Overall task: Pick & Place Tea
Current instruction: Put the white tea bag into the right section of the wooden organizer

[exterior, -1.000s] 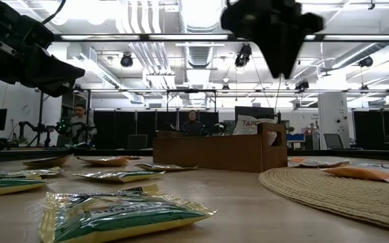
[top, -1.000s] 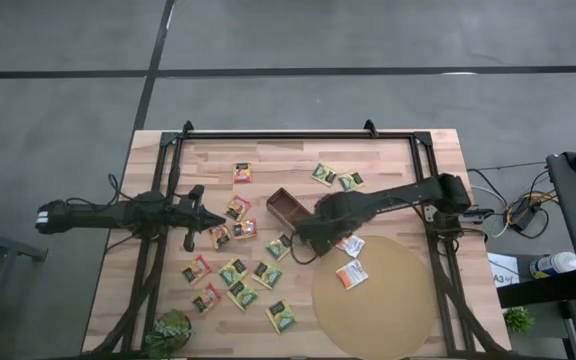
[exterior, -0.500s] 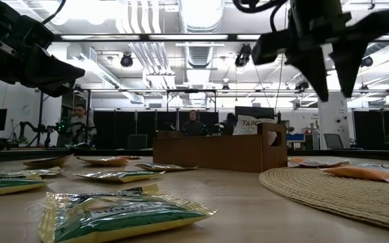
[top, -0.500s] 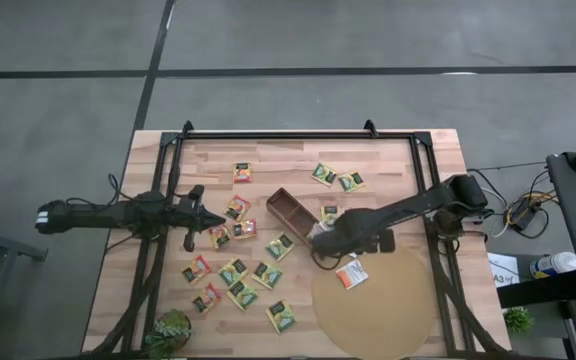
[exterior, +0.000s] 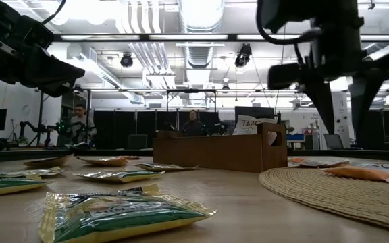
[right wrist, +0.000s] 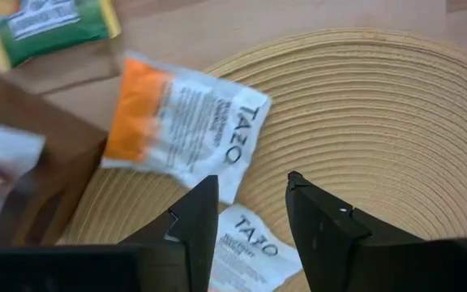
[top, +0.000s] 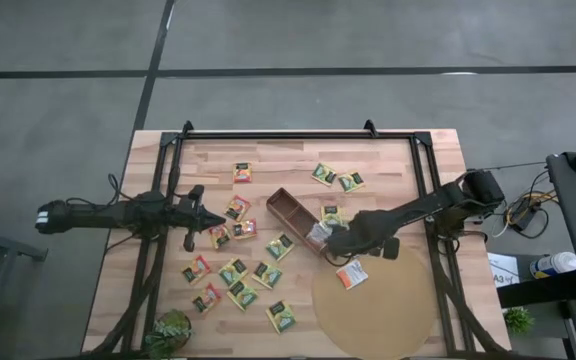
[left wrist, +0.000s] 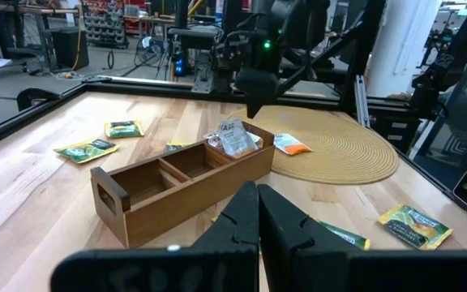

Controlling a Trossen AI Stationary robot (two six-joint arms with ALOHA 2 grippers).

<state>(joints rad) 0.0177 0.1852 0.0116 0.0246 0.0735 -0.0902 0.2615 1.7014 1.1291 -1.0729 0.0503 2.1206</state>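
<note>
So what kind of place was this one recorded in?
Probably a robotics lab or workshop: exposed ceiling ducts and strip lights, another robot arm on a far bench beside a seated person, and equipment racks behind the table.

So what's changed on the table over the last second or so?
The right gripper swung away from the wooden box toward the round mat and now hangs open over the mat's edge, above a white and orange tea sachet. Another white sachet stands in the box's end compartment. The left gripper stayed shut in place; the scattered sachets didn't move.
</note>
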